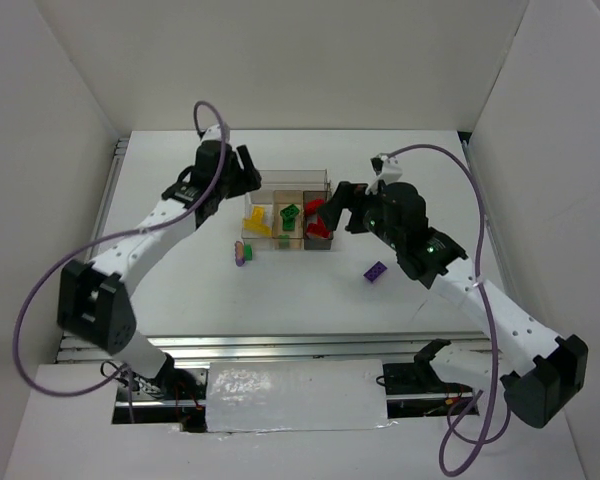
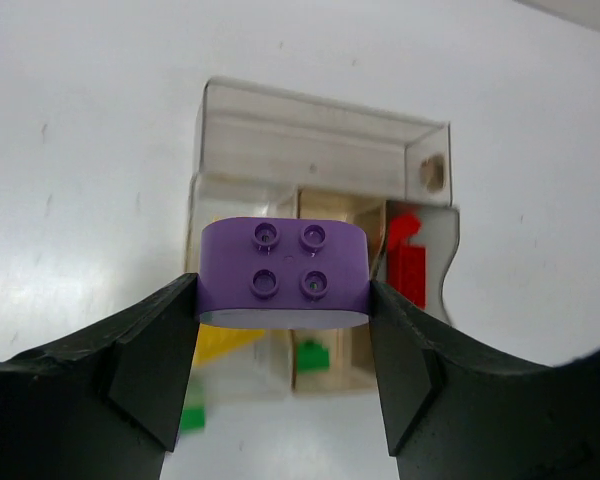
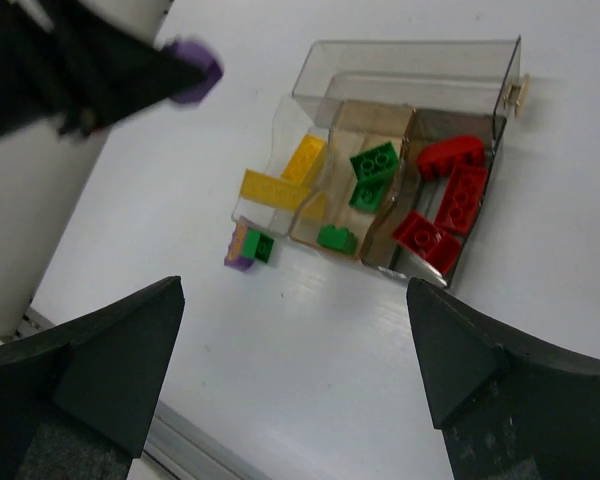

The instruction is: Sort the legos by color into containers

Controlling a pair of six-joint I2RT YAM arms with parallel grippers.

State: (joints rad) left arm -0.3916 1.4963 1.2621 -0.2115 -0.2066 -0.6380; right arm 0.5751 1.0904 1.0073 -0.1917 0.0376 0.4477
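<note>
The left claw (image 2: 283, 300) is closed on a purple rounded brick (image 2: 283, 262). The brick's four studs face the wrist camera, with one finger (image 2: 155, 350) against each short end. The brick is held off the tabletop (image 1: 310, 300), above the bin cluster (image 1: 292, 215). In the top view this claw sits at 11 o'clock of the cluster and the held brick cannot be made out. In the right wrist view the brick shows only as a blurred purple patch at upper left. The right claw (image 3: 295, 350) stands wide open with nothing between its fingers. In the top view it lies at the cluster's 3 o'clock edge and covers part of the dark-grey bin (image 3: 450, 122). The cluster comprises a wide clear compartment (image 3: 410, 70) at 12 o'clock and three narrow bins side by side below it. The clear narrow bin (image 3: 285, 130) holds yellow bricks (image 3: 302, 160). The tan bin (image 3: 375, 118) holds three green bricks (image 3: 375, 160). The dark-grey bin holds several red bricks (image 3: 463, 197); their exact count is unclear because they overlap. A small tan tab (image 3: 523, 92) projects from the wide compartment's end; its nature cannot be determined. Just outside the clear narrow bin, at 7 o'clock, a green brick (image 3: 258, 246) rests against a purple piece (image 3: 235, 260); whether the two are joined cannot be told. A loose purple brick (image 1: 376, 270) lies on the tabletop at 4 o'clock of the cluster and is seen only in the top view. In the left wrist view the held brick hides the middle of the narrow bins.
</note>
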